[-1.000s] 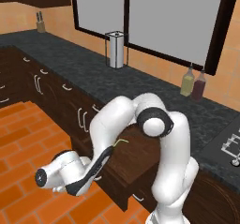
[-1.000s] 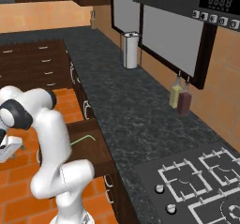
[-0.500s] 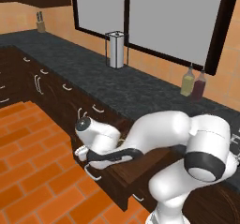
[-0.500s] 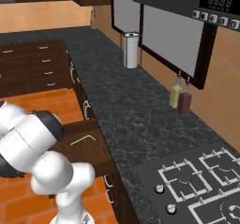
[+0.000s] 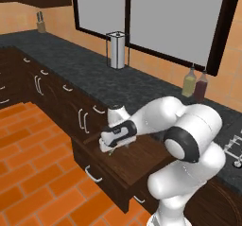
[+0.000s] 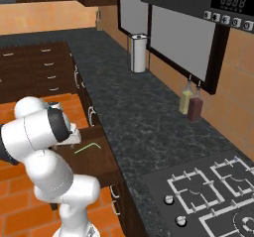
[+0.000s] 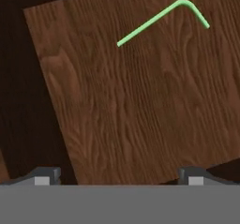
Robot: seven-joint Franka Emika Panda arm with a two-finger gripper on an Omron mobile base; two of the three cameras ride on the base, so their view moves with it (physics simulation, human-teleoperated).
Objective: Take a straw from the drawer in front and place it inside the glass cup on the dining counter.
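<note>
The straw [image 7: 161,18] lies flat on the wooden floor of the open drawer [image 7: 140,106]. It is a thin light-green stick with a bend near one end, so a long straight run meets a short angled piece. In the hand view it sits toward the top of the picture, well ahead of the gripper [image 7: 119,174], whose two dark fingertips [image 7: 47,175] stand far apart at the bottom edge with nothing between them. The gripper is wide open and holds nothing, and the straw is apart from both fingertips.

In the right base view the straw [image 6: 88,147] shows as a pale green line on the drawer's floor [image 6: 101,161], just beside the robot's white arm [image 6: 44,132], on the side nearer the counter. In the left base view the gripper [image 5: 109,147] hangs over the pulled-out drawer [image 5: 123,161], pointing down at the wooden floor, near the end of the drawer farthest from the robot's base. The drawer's front carries a curved silver handle [image 5: 93,174].

The drawer stands out from a row of dark cabinets under a black speckled counter [image 5: 118,83]. On that counter stand a roll of paper towels in a holder [image 5: 116,50] and, farther along by the window, two bottles [image 5: 195,84] side by side. A stove top [image 6: 218,191] is set into the counter past the bottles. The floor [image 5: 33,173] is orange brick tile.
</note>
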